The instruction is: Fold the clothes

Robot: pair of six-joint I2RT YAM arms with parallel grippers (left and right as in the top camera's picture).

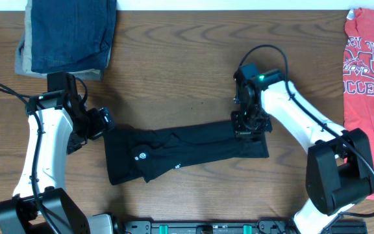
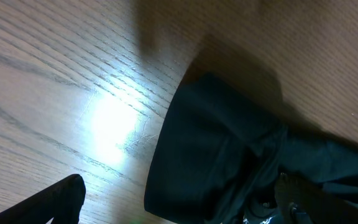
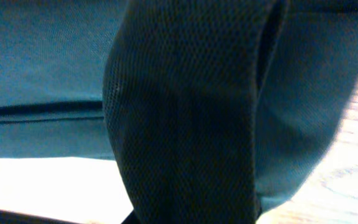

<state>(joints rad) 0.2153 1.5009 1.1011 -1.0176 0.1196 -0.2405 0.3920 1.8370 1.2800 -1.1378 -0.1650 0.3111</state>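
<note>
Two arms bracket a single garment. In the far left corner of the table [image 1: 174,58] a blue denim and tan stack [image 1: 67,32] lies well apart from the work, which I take as parked out of the way. Below it the left gripper [image 1: 102,125] hovers just beside the left end of the black shirt [image 1: 187,151]. Its jaws are spread wide with nothing between them. In its wrist view one dark finger [image 2: 55,202] shows low over bare wood, and the shirt's edge lies just beyond. To my eye it is poised to take that end, not holding it.

The shirt lies across the middle of the table, near the front edge, between the two arms. At its right end the right gripper [image 1: 248,130] holds the cloth raised above the table with its jaws nearly closed. Its own camera sees a band of dark mesh fabric running right up to the lens. I judge it has a pinch of the shirt, probably to carry that end over. Far right, a red T-shirt [image 1: 369,65] lies flat at the table's edge, untouched.

The shirt is already gathered into a long, narrow strip. It is wider and squarer at the left, where the white logo [image 1: 142,156] shows face-up, and it tapers into rumpled creases toward the right. The left corner lies mostly flat beside soft, rounded folds, so the fabric looks limp and likely to sag when raised. A further tiny white speck sits right of the logo, too small to tell what it is.
</note>
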